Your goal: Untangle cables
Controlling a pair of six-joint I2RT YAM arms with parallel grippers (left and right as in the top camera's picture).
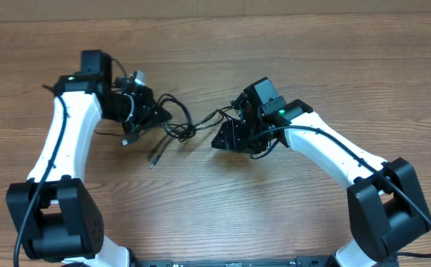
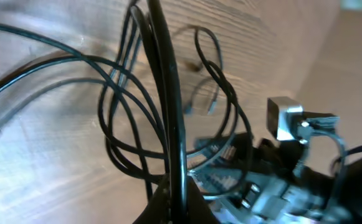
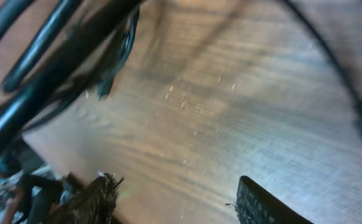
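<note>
Several thin black cables (image 1: 179,126) hang in a tangle above the wooden table between the two arms, and two plug tips (image 1: 153,159) trail toward the front. My left gripper (image 1: 158,113) sits at the tangle's left edge. In the left wrist view it (image 2: 178,190) is shut on one black cable (image 2: 168,93) that runs straight up from the jaws, with loops (image 2: 121,143) hanging above the wood behind. My right gripper (image 1: 227,138) is just right of the tangle. In the right wrist view it (image 3: 177,202) stands open over bare wood, with blurred cables (image 3: 43,62) at the upper left.
The wood-grain table (image 1: 289,44) stretches all around. The right arm's wrist with a silvery block (image 2: 285,118) shows at the right of the left wrist view. Thicker black wires (image 1: 326,133) run along each white arm.
</note>
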